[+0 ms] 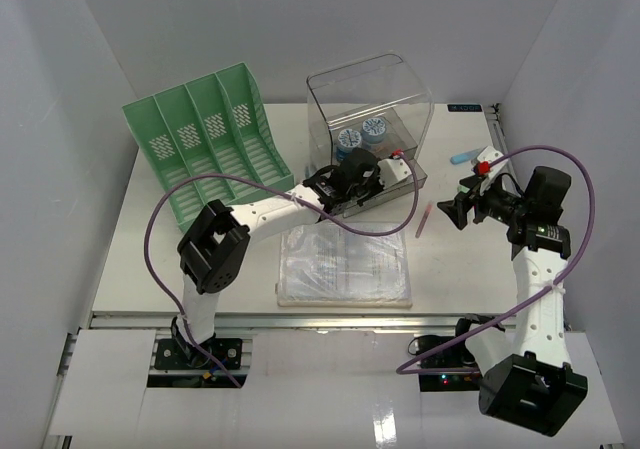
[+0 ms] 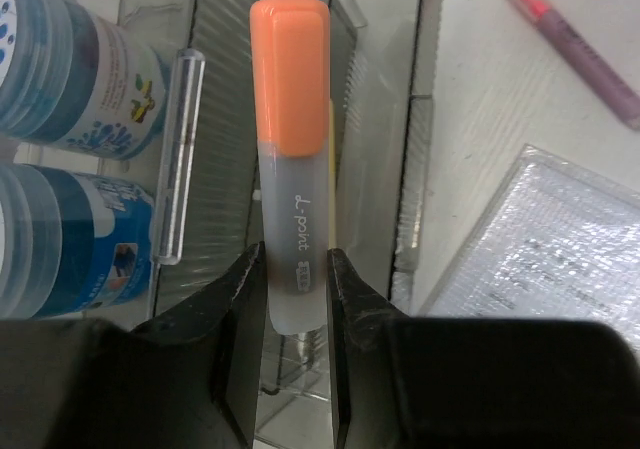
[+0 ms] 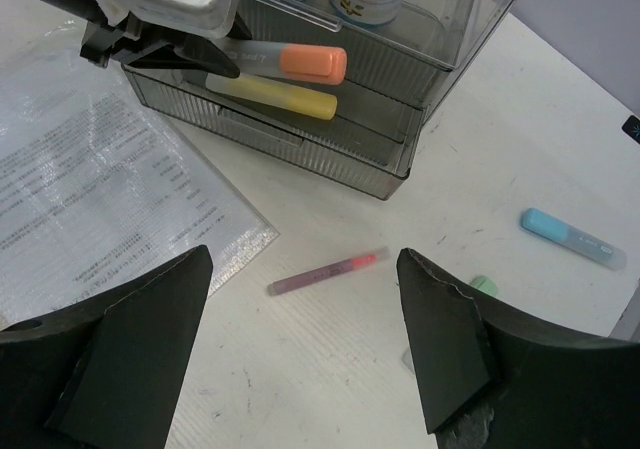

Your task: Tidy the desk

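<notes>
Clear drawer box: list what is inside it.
Two blue-labelled jars stand in the box's upper compartment; a yellow highlighter lies in the pulled-out drawer. The left pincer holds an orange-capped highlighter above it. The arm hides the drawer's rest.

The surface is white. The rack at 10 o'clock is light green with white dotted patches. The box at 12 o'clock is see-through, and its drawers are smoky grey with thin ribbed lines. The jars are blue with white labels. The marker in the black left pincer has an orange cap and a cloudy grey body. The yellow marker is plain yellow. The pen is purple with a pink tip. The blue marker at 2 o'clock is light blue. The sheet is white with grey lines of print. The cables are purple. The right pincer is black.
</notes>
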Available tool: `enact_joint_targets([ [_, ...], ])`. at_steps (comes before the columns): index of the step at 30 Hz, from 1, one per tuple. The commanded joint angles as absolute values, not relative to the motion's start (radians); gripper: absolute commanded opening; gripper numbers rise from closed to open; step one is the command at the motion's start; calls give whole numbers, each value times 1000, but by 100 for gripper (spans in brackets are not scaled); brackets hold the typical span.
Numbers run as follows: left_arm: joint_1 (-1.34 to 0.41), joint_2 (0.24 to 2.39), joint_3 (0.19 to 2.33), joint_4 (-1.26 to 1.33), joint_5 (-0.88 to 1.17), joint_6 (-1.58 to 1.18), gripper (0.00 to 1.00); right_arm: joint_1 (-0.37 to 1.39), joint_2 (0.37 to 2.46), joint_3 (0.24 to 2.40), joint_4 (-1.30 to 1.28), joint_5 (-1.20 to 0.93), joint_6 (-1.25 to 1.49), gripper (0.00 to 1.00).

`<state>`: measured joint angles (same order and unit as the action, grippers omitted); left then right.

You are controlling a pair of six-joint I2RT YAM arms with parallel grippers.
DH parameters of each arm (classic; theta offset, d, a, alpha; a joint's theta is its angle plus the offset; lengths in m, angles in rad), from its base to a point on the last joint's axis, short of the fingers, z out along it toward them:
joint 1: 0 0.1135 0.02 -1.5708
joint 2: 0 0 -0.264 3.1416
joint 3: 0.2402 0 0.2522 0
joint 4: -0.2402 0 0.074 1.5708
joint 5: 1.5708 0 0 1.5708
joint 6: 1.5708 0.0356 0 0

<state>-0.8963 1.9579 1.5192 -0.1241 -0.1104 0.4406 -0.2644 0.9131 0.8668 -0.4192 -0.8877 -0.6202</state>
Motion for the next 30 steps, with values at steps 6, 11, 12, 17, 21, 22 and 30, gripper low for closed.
enact_joint_targets([
  [6,-881,1959,1578,-152,-197,431,37,-290,960,850,-401,-879,-618,82],
  [11,-888,1875,1552,-189,-115,308,67,-293,1061,911,-399,-762,-476,88],
  [12,-892,1850,1544,-190,-84,285,89,-294,1091,930,-403,-741,-444,88],
  [17,-895,1741,1486,-182,-20,197,98,-295,1228,998,-398,-682,-343,93],
  [21,-894,1573,1360,-179,39,126,98,-288,1372,1087,-380,-527,-249,97],
  [22,-894,1535,1325,-171,37,104,98,-273,1417,1107,-397,-465,-252,94],
  [30,-831,1114,941,-163,4,12,98,-196,1746,1345,-478,-99,-365,93],
])
